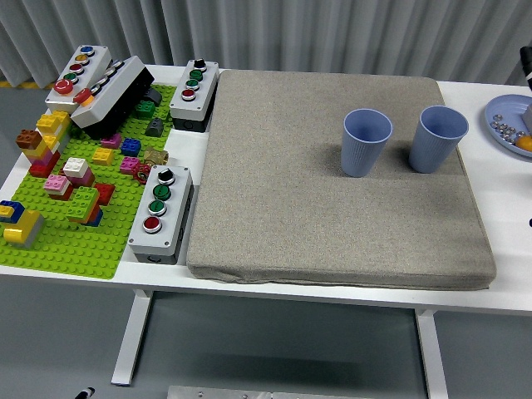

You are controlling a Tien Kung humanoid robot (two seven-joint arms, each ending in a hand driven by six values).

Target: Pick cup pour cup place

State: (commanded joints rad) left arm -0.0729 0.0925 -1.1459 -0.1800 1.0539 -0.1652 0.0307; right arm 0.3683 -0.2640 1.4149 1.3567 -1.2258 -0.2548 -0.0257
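Robot hand can't be made out clearly so state unknown; grasp right cup (438, 138) mid-body, keep upright, clear of left cup (366, 142)

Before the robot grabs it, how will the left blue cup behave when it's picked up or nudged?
The left cup looks thin-walled and ribbed, so it is probably light and may flex under a firm squeeze. It is taller than its narrow base and stands on a soft grey mat, so a sideways nudge could tip it. The ribs should give some grip.
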